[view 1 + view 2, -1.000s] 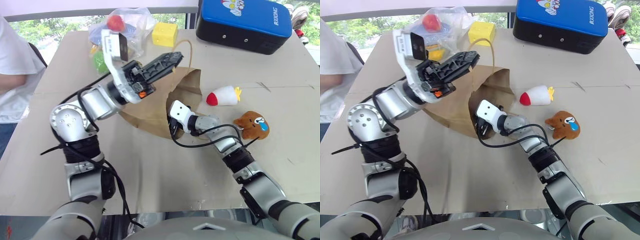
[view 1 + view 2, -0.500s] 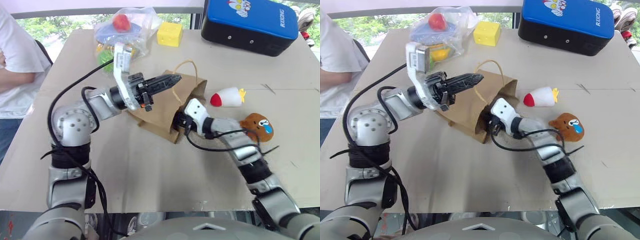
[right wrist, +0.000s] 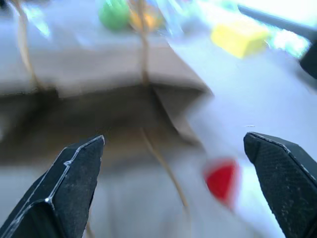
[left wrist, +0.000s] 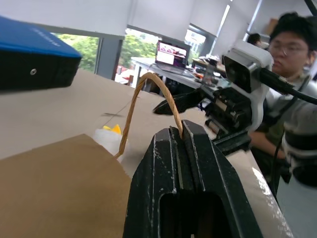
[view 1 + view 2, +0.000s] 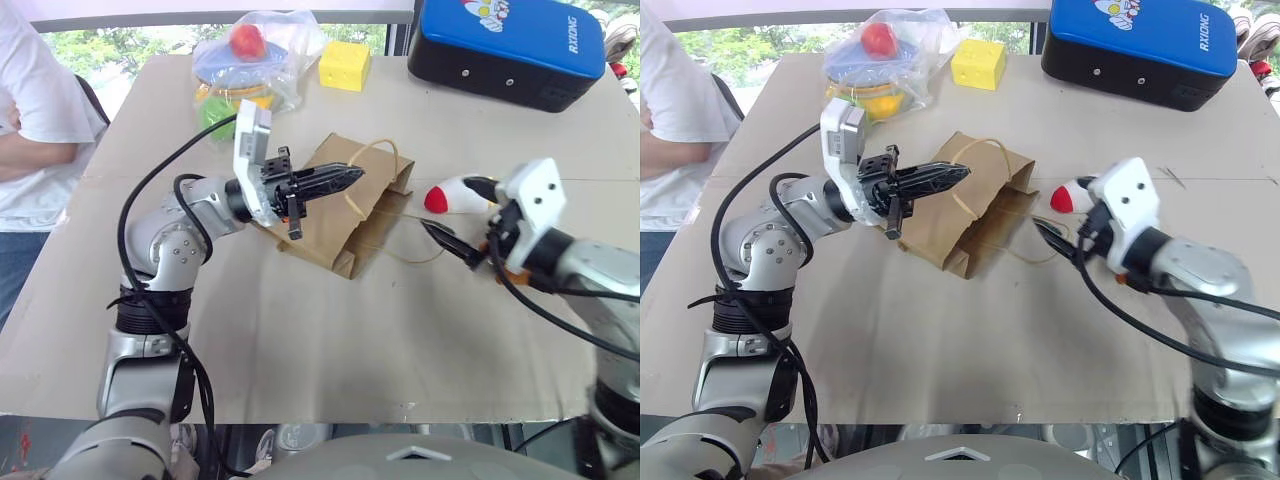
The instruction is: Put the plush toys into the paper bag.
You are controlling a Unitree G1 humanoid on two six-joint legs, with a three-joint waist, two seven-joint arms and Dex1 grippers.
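**Right arm's out of the bag, left has the handle**

Since a second ago the right gripper (image 5: 462,222) has pulled back out of the paper bag (image 5: 345,215) and swung off to the right, its fingers now spread wide with nothing in them. The left gripper (image 5: 345,180) has dropped lower, fingers pinched shut on the bag's cord handle (image 4: 148,99). The bag lies open-mouthed on the desk (image 5: 330,340). The white cone toy (image 5: 455,195) sits just beyond the open right fingers, beside the bag's mouth.
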